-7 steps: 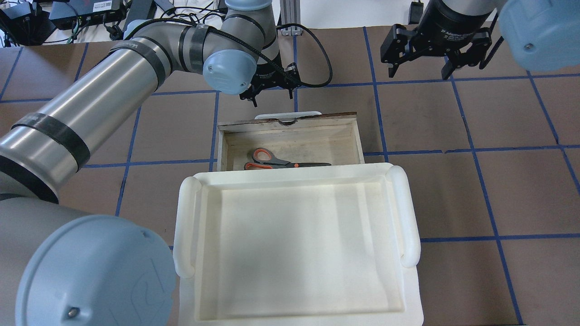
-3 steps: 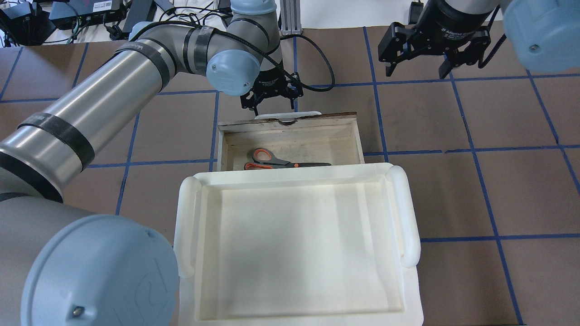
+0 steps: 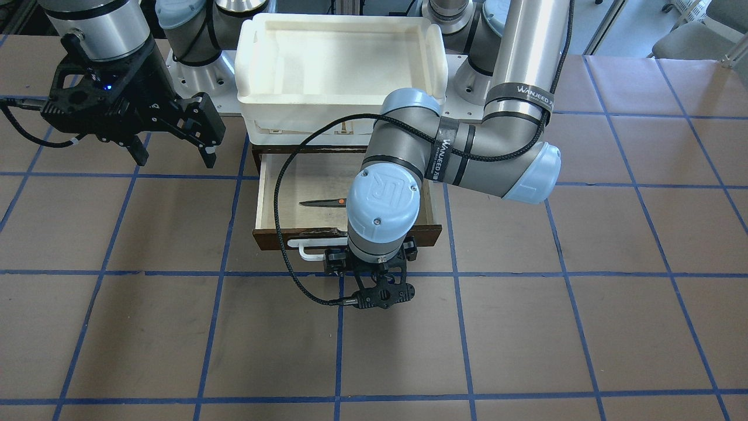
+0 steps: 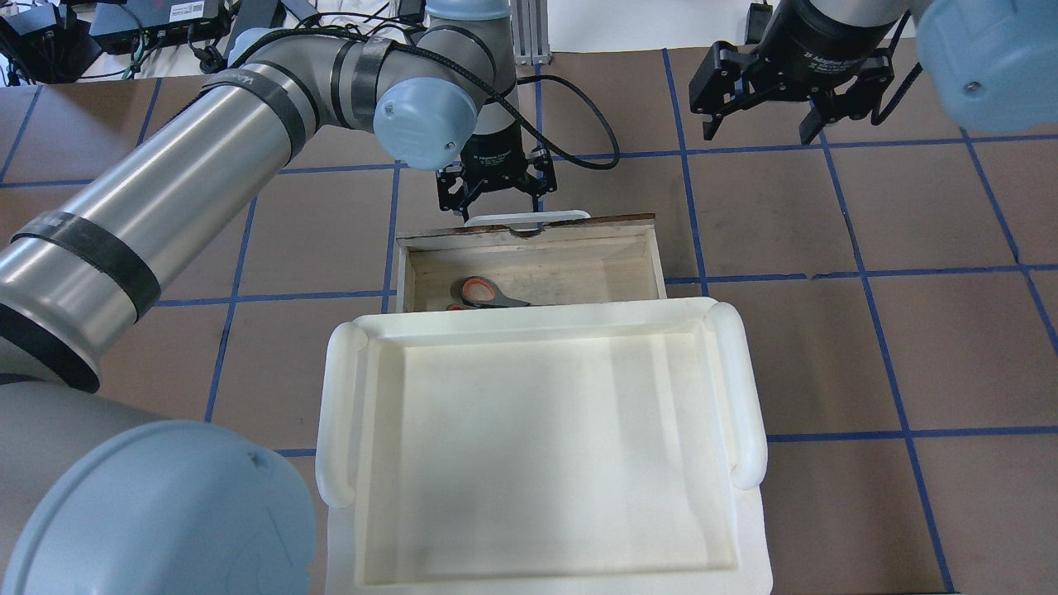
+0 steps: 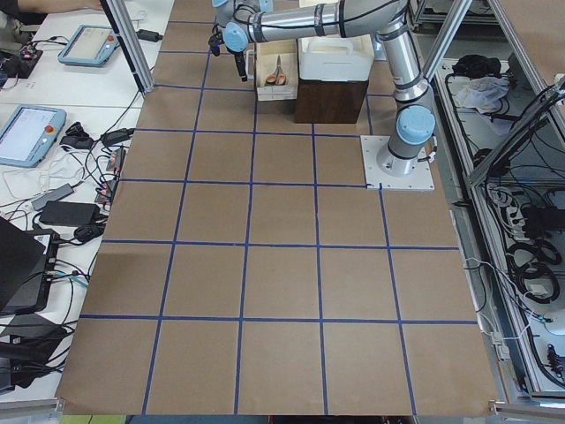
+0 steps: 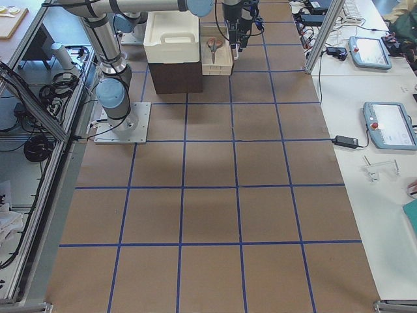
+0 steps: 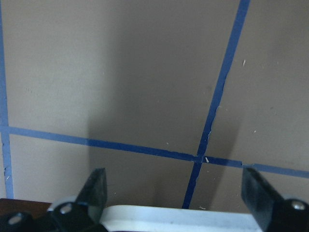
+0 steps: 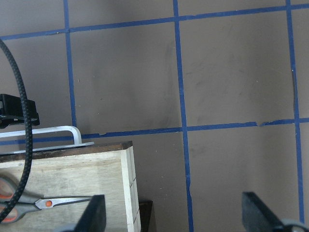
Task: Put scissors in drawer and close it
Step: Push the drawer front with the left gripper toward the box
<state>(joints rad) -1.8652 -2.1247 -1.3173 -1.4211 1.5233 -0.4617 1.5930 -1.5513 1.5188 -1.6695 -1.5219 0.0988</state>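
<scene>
The scissors (image 4: pixel 483 292), with grey-and-orange handles, lie inside the open dark brown drawer (image 4: pixel 595 221), partly hidden under the white tray's edge. They also show in the front view (image 3: pixel 321 203) and the right wrist view (image 8: pixel 29 200). My left gripper (image 4: pixel 494 201) is open and points down right at the drawer's white bar handle (image 4: pixel 526 217). In the left wrist view the handle (image 7: pixel 183 218) lies between the open fingers (image 7: pixel 96 186). My right gripper (image 4: pixel 764 111) is open and empty, held above the table to the far right of the drawer.
A large white plastic tray (image 4: pixel 748 388) sits on top of the dark cabinet that holds the drawer. The brown table (image 4: pixel 868 347) has a blue tape grid. Cables and electronics (image 4: pixel 124 25) lie beyond the far edge.
My left gripper has moved toward the drawer's front and reached its handle. The drawer has slid slightly in, so more of the scissors is under the tray. The right gripper barely moved.
</scene>
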